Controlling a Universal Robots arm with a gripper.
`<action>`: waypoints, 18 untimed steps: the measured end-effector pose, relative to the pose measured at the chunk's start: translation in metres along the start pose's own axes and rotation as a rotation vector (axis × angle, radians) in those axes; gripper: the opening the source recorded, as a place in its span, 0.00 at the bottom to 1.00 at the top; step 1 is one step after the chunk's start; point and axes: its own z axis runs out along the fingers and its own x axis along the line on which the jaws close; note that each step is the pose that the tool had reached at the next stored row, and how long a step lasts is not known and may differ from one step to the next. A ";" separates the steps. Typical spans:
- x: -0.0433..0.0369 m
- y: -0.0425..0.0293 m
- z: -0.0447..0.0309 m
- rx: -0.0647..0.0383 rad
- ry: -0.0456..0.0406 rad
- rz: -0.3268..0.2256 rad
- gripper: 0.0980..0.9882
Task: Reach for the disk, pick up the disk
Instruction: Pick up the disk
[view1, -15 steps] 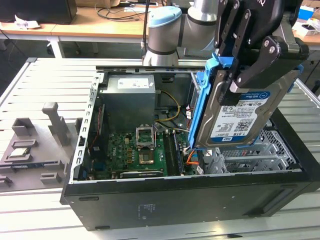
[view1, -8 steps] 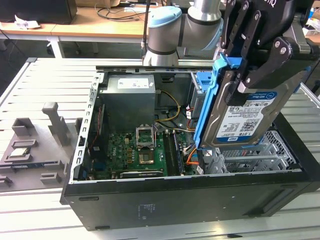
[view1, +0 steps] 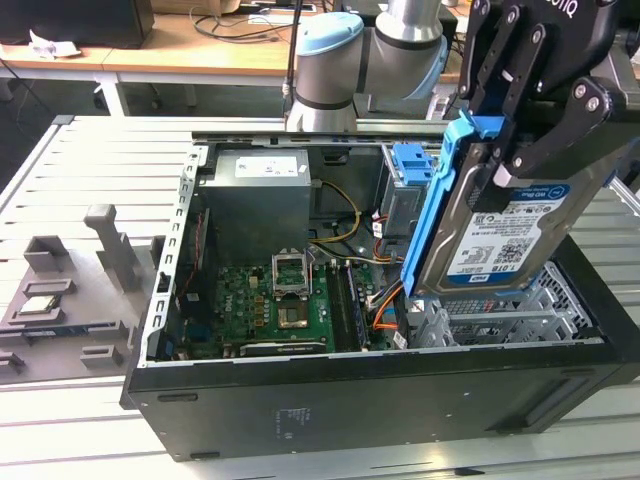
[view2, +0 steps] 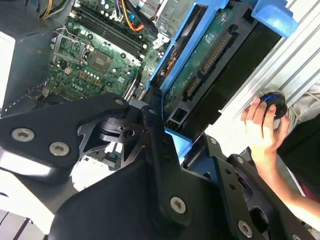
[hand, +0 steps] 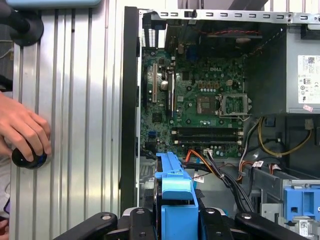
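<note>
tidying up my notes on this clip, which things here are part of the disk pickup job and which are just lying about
Part of the job:
- disk, tilted up above the open computer case
- hand, shut on the disk's top end

Just lying about:
- grey holder tray on the table at the exterior view's left, with a small chip in it
- person's hand on a round knob beside the case

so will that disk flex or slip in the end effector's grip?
Probably rigid: the disk has a flat metal body. The blue plastic frame may give slightly. It hangs tilted above the case, so it could pivot if clamping is light.
</note>
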 end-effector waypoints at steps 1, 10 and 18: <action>0.0000 -0.0013 0.0005 0.000 -0.0001 0.000 0.30; 0.0002 -0.0098 0.0038 0.000 -0.0001 0.000 0.30; 0.0003 -0.0157 0.0049 0.000 -0.0002 0.000 0.30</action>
